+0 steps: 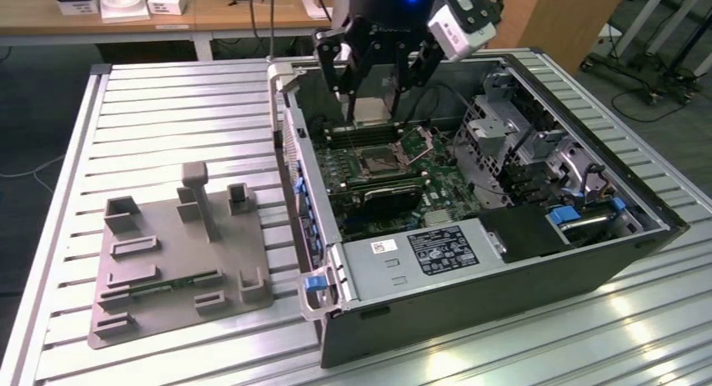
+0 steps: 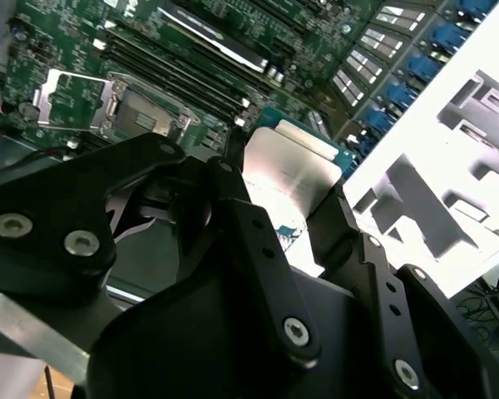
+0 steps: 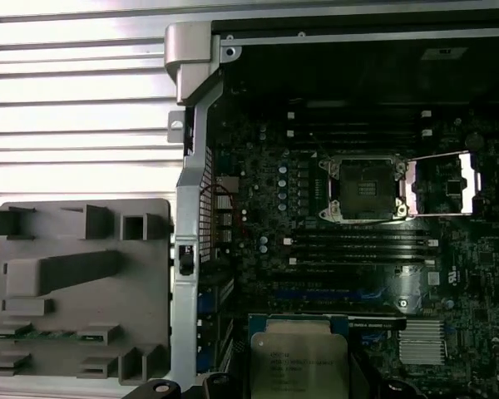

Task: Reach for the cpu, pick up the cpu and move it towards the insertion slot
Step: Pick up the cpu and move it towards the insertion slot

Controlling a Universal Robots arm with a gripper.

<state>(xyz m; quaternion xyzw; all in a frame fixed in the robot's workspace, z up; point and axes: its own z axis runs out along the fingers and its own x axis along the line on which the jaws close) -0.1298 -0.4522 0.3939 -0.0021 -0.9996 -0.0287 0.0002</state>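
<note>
I have the gripper (image 1: 371,102) up above the open computer case (image 1: 468,294), and its black fingers (image 2: 241,208) are clamped on the cpu (image 2: 287,170), one on each side edge of the chip. In the second wrist view I see the silvery metal top of the chip tilted between the two fingers, its pale rim and a strip of green edge showing past their tips. In the first wrist view the cpu (image 3: 298,362) sits at the frame's edge with its printed lid facing the camera, clear of the motherboard (image 3: 316,274) beneath it.

The insertion slot (image 3: 364,189) lies on the motherboard inside the case, well apart from the chip I am carrying. Its silver frame is open, the dark centre is exposed, and the hinged bracket (image 3: 445,184) is folded back just beside it. Long black memory slots (image 3: 358,245) run alongside the socket. In the exterior view I see the socket (image 1: 378,159) below and slightly in front of the fingers, with the chip showing below the top edge of the case's far wall.

Outside the case, on the ribbed metal worktop (image 1: 167,102), the grey tray (image 1: 178,253) stands near the case's side wall. A thin green memory stick (image 1: 167,286) rests in one of its holders near the front edge.
</note>
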